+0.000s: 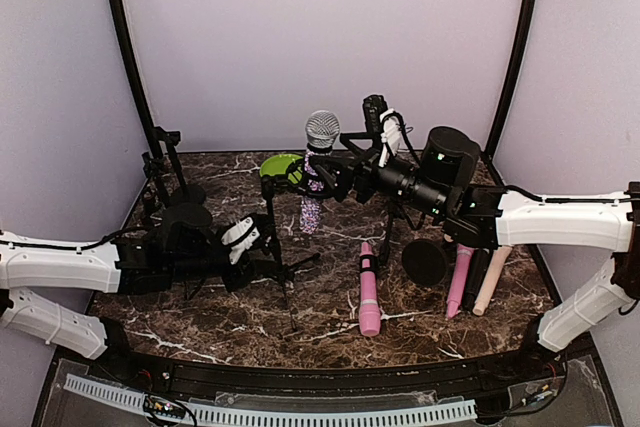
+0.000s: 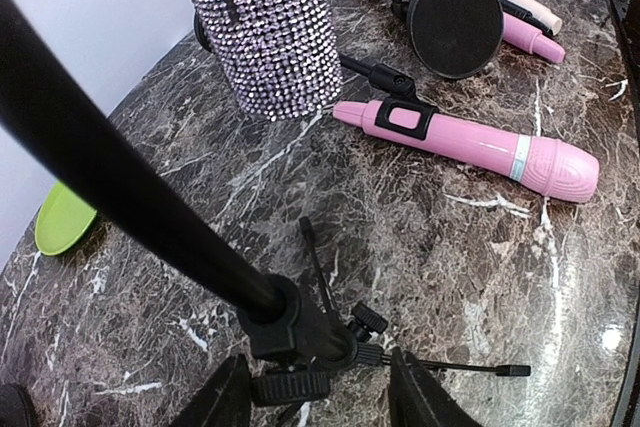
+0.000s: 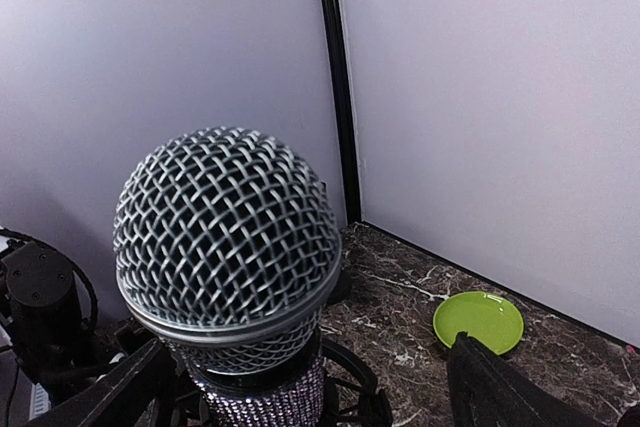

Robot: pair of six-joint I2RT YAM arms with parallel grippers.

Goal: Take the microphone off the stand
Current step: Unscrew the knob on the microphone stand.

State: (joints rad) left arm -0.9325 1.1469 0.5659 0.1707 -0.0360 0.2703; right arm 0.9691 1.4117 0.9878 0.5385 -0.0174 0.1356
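Note:
The microphone has a silver mesh head and a sparkly purple body; it stands upright in the clip of a black tripod stand. My right gripper is open, one finger on each side of the microphone just below the head, apart from it. In the right wrist view the head fills the middle between the gripper's fingers. My left gripper is open and straddles the stand's tripod hub, fingers low on either side. The sparkly body shows beyond.
A pink microphone lies on the marble table, also in the left wrist view. Pink, black and cream microphones and a round black base lie at right. A green plate sits behind; another stand is back left.

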